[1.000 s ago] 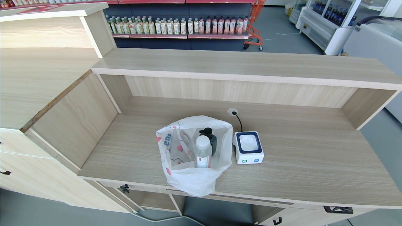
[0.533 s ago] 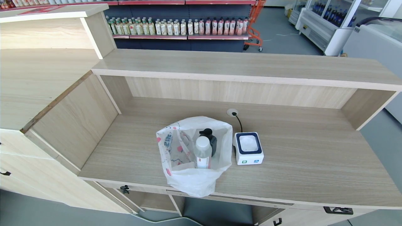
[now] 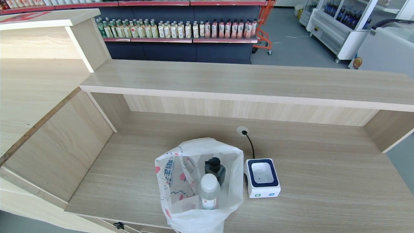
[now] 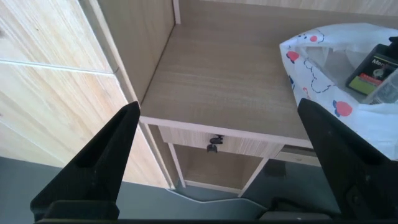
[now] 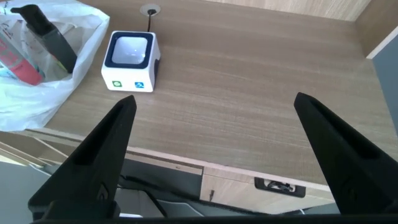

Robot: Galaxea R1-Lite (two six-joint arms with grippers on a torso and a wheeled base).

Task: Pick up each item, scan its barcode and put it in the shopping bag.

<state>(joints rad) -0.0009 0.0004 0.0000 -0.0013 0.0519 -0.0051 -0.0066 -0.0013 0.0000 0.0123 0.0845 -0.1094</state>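
Across the whole working area, a wooden counter [image 3: 323, 181] with a raised ledge behind. Near its front edge, a white printed shopping bag [image 3: 174, 181], mouth open upward; just beside it on the robot's right, not quite touching, a small white scanner [image 3: 262, 178] with its window facing up. Inside the bag, a clear bottle [image 3: 209, 191] with a white cap at the front and a dark bottle [image 3: 215, 168] with a black cap behind it, both roughly upright with long axes running up out of the mouth. Nothing loose seen lying on the bare wood, so by the look of it both items bagged and little or nothing left to scan. Left gripper [image 4: 217, 106] spread wide and holding nothing, hanging over the counter's front edge to the left of the bag. Right gripper [image 5: 214, 98] likewise released and bare, over the front edge to the right of the scanner. Bag nearer the left arm, scanner nearer the right — any reach for a bottle best judged as coming from above, down along its axis.
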